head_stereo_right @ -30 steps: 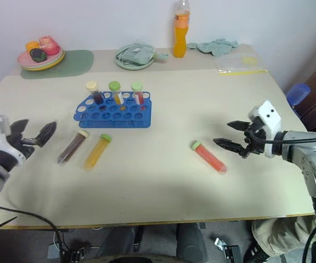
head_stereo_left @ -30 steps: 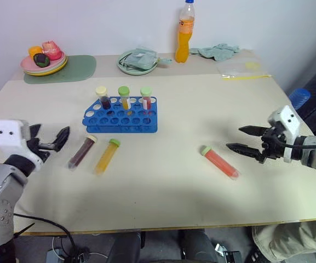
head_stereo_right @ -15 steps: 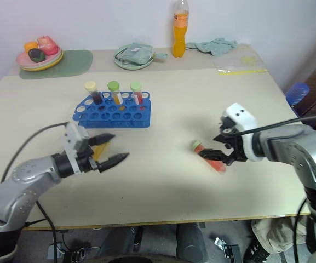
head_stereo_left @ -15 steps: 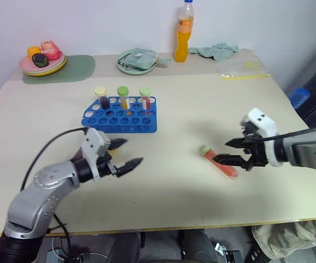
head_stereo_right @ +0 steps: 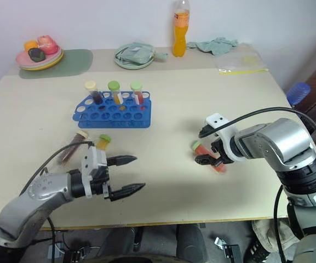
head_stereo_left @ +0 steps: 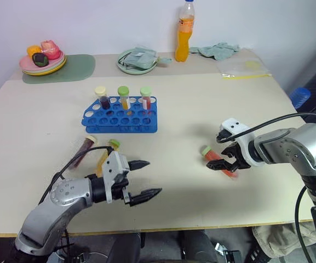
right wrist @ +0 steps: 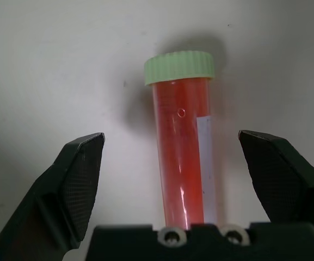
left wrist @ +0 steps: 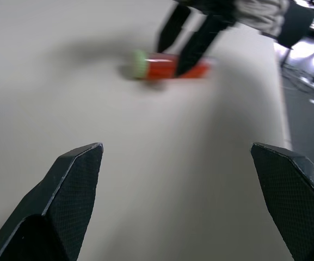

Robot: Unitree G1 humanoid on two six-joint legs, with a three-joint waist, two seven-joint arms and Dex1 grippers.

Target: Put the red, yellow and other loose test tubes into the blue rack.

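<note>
The red test tube (right wrist: 183,157) with a green cap lies flat on the table, right of centre. My right gripper (head_stereo_left: 221,156) points down over it, open, one finger on each side and neither touching it. The yellow tube (head_stereo_left: 104,160) and the maroon tube (head_stereo_left: 83,151) lie side by side in front of the blue rack (head_stereo_left: 122,119), which has three capped tubes standing in its back row. My left gripper (head_stereo_left: 153,177) is open and empty, just right of the yellow tube, pointing right. The left wrist view shows the red tube (left wrist: 170,65) ahead.
An orange drink bottle (head_stereo_left: 185,32), a green plate with a cloth (head_stereo_left: 138,60), a teal rag (head_stereo_left: 218,51) and a clear bag (head_stereo_left: 244,68) line the back. A fruit plate (head_stereo_left: 42,57) sits on a green placemat (head_stereo_left: 75,68) at back left.
My left gripper has swung from the table's left edge to the front middle, past the two lying tubes. My right gripper has tipped downward and come over the red tube, straddling it.
</note>
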